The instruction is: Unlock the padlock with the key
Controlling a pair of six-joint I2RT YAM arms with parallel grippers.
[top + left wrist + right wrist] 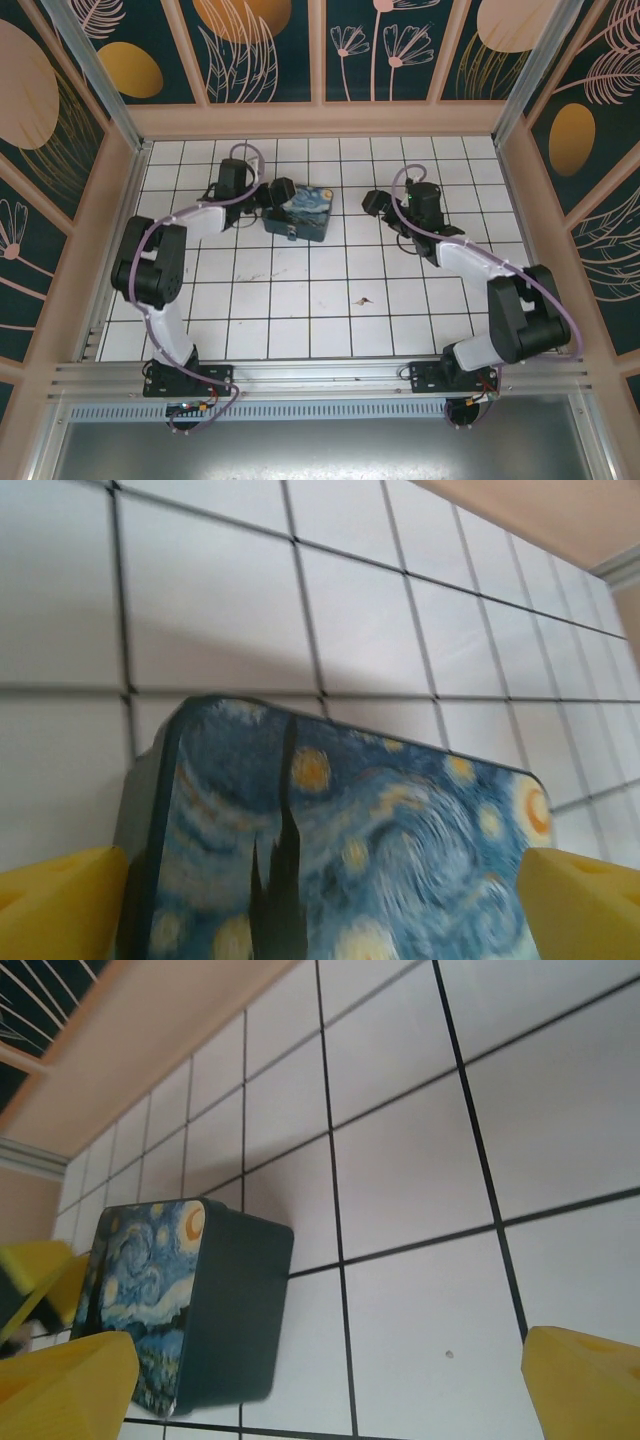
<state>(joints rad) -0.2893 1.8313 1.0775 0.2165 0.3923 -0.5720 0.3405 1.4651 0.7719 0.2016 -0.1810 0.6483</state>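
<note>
Step in hand: early, lock and key not yet brought together. No grasp on either task item is seen.

The left end effector [283, 192] is held wide open at the far part of the desk [250, 320], a little left of the middle. Its yellow fingertips [55, 905] are spread either side of the Starry-Night box [303, 213]. From the left wrist view the box is framed between them. Whether the pads touch the box sides cannot be told. Nothing is clamped.

The right end effector [375, 204] is also spread wide and empty. It is in motion right of the box, apart from it and pointed toward it. The box and bare tile are seen between its fingertips [585, 1380].

The key [362, 298] is taken to be the small brownish sliver lying flat on a tile. It is placed nearer than the box and a little to its right, well apart from both end effectors.

The padlock cannot be picked out for certain, being too small to tell. A small pale bit at the near edge of the box may be it, judged only.

Next move, as judged: the padlock is to be located and steadied at the box by the left arm. The right arm is to be drawn back toward the near side and lowered over the key. A narrow, low pinch is called for, since the key is thin and flat on the tile. Slipping off the key is the likely risk.
</note>
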